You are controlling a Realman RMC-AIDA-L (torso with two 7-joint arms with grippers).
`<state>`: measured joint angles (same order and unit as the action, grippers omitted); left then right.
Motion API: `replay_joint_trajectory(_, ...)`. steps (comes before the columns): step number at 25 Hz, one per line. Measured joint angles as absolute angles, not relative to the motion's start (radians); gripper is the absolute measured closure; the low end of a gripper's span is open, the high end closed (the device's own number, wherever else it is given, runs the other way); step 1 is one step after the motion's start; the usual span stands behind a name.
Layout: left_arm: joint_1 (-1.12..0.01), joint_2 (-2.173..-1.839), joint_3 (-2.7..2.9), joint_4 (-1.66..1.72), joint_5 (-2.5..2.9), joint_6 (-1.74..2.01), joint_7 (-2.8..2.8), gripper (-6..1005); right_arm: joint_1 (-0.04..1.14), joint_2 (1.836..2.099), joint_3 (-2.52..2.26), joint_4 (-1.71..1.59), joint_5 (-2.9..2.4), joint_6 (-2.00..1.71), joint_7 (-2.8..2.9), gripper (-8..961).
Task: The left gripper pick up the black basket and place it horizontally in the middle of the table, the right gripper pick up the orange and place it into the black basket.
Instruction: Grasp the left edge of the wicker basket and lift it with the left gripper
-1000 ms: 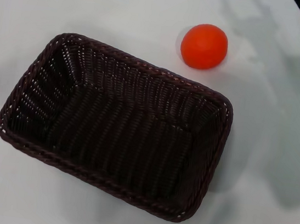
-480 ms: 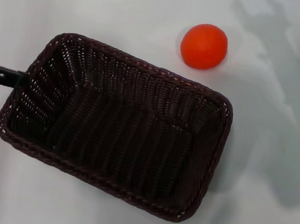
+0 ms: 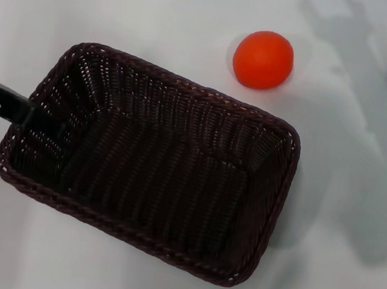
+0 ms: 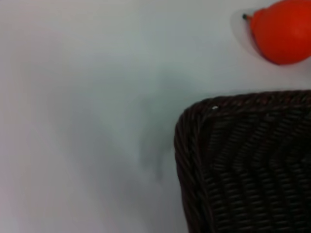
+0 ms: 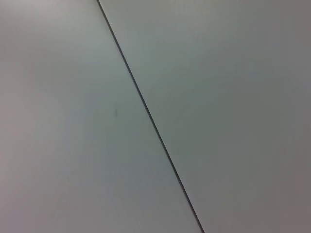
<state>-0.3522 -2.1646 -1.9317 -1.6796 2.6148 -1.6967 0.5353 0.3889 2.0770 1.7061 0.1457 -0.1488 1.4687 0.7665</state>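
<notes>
Dark woven wicker basket (image 3: 148, 160) lies skewed on the white counter (image 3: 126, 7), smooth orange fruit (image 3: 263, 59) just beyond its far rim. My left pincer (image 3: 13, 106) has slid in over the basket's left end since a moment ago; grip state unclear. Grasp looks imminent. Right pincer out of sight.

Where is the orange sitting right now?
In the head view the orange rests on the white table, right of centre, just beyond the black basket, outside it.
</notes>
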Motion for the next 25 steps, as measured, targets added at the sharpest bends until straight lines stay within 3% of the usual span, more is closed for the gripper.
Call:
replay_joint_trajectory(12, -0.427, -2.161, -1.926, -1.549, 2.622, -1.701, 0.492, 151, 0.385, 2.079, 1.732, 0.146, -0.149, 1.464, 0.768, 12)
replay_joint_trajectory(25, -0.428, -2.164, -1.910, -1.558, 2.656, -1.689, 0.460, 656, 0.391, 2.079, 1.747, 0.146, -0.149, 1.464, 0.773, 12)
